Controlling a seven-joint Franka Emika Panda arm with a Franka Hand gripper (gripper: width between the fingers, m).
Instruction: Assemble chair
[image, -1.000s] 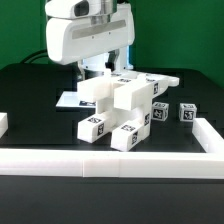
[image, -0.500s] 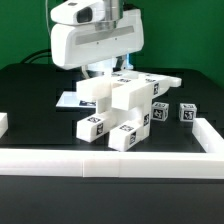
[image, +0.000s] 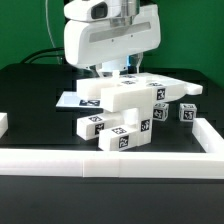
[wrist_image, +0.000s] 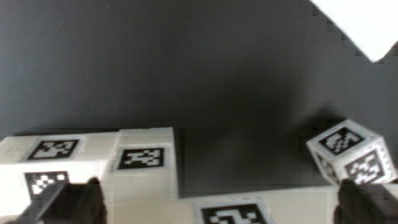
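Black bench, green backdrop; chair (image: 125, 100) parts bunched mid-bench under the arm (image: 105, 40).

Bench (image: 30, 90) is matte black w/ a white border rail (image: 110, 162) along front & sides and a green wall (image: 200, 30) behind. The marker board (image: 66, 100) pokes out at the ext. view's left of the chair. Vs 1 s ago, the arm has slid toward the ext. view's right. The top panel (image: 150, 88) went w/ it, its end now seen above the two small cubes (image: 187, 113). End effector (wrist_image: 222, 195): fingers (wrist_image: 63, 205) wide apart in the wrist view, tagged blocks (wrist_image: 107, 160) behind them; can't tell if they touch. The ext. view mostly hides it behind the top panel. The wrist pic is blurry, and a white patch (wrist_image: 365, 25) cut by the frame can't be ID'd.
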